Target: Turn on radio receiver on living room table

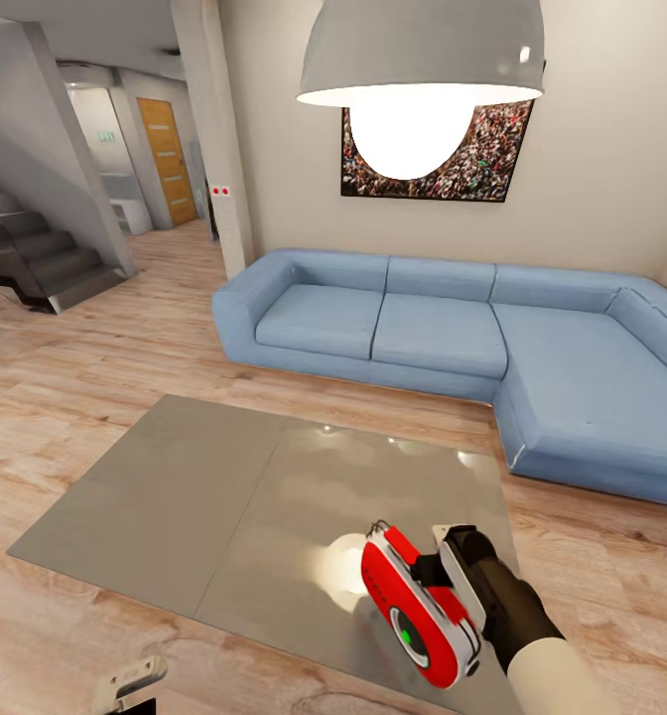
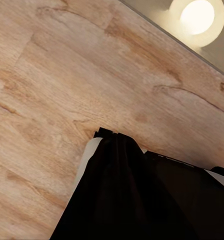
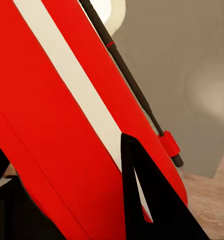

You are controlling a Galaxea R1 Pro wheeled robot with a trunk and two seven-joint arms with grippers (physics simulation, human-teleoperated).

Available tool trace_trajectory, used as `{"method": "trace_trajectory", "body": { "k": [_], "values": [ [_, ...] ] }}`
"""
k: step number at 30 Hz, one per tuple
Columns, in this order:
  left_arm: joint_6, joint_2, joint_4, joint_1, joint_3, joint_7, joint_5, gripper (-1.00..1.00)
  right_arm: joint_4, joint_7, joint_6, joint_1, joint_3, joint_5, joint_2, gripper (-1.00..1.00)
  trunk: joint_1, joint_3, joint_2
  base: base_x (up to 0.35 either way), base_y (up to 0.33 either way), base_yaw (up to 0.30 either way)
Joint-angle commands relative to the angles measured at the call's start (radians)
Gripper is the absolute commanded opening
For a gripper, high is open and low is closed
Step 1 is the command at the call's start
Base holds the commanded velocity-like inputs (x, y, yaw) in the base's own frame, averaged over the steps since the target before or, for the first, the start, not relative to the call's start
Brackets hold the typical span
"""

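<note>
The radio [image 1: 420, 610] is held tilted in the right end effector [image 1: 451, 596], above the near edge of the worktop [image 1: 204, 497]. The left end effector's [image 1: 130, 683] opening cannot be told.

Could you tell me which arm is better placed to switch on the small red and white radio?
The right. Its gripper is already against the red retro radio above the glossy grey table, while the left gripper hangs low over the wood floor, away from it.
</note>
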Motion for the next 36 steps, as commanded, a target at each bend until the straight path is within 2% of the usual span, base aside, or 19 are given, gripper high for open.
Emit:
{"method": "trace_trajectory", "body": {
  "k": [1,6,9,13,18,24,36],
  "values": [
    [0.000,0.000,0.000,0.000,0.000,0.000,0.000,-1.00,0.014,-0.004,-0.003,-0.009,-0.001,-0.019,0.000,-1.00,0.000,0.000,0.000,0.000,0.000,0.000],
    [0.000,0.000,0.000,0.000,0.000,0.000,0.000,-1.00,0.050,0.000,-0.004,-0.047,-0.001,-0.022,0.000,-1.00,0.000,0.000,0.000,0.000,0.000,0.000],
    [0.000,0.000,0.001,0.000,-0.001,0.000,0.000,-1.00,0.094,0.000,-0.002,-0.089,-0.001,-0.023,0.000,-1.00,0.000,0.000,0.000,0.000,0.000,0.000],
    [0.000,-0.001,0.001,0.000,-0.003,0.000,0.000,-1.00,0.296,0.000,-0.004,-0.243,-0.001,-0.023,0.001,-1.00,0.000,0.000,0.000,0.000,0.000,0.000],
    [0.001,-0.002,0.000,0.000,-0.003,0.000,0.000,-1.00,0.370,0.000,-0.003,-0.330,-0.001,-0.024,0.009,-1.00,0.000,0.000,0.000,0.000,0.000,0.000],
    [0.000,-0.001,-0.001,0.000,-0.003,0.000,0.000,-1.00,0.382,0.000,-0.002,-0.353,-0.001,-0.027,0.015,-1.00,0.000,0.000,0.000,0.000,0.000,0.000],
    [0.004,-0.002,-0.001,0.000,-0.003,0.000,0.000,-1.00,0.401,0.003,-0.003,-0.355,-0.001,-0.028,0.017,-1.00,0.000,0.000,0.000,0.000,0.000,0.000]
  ]
}}
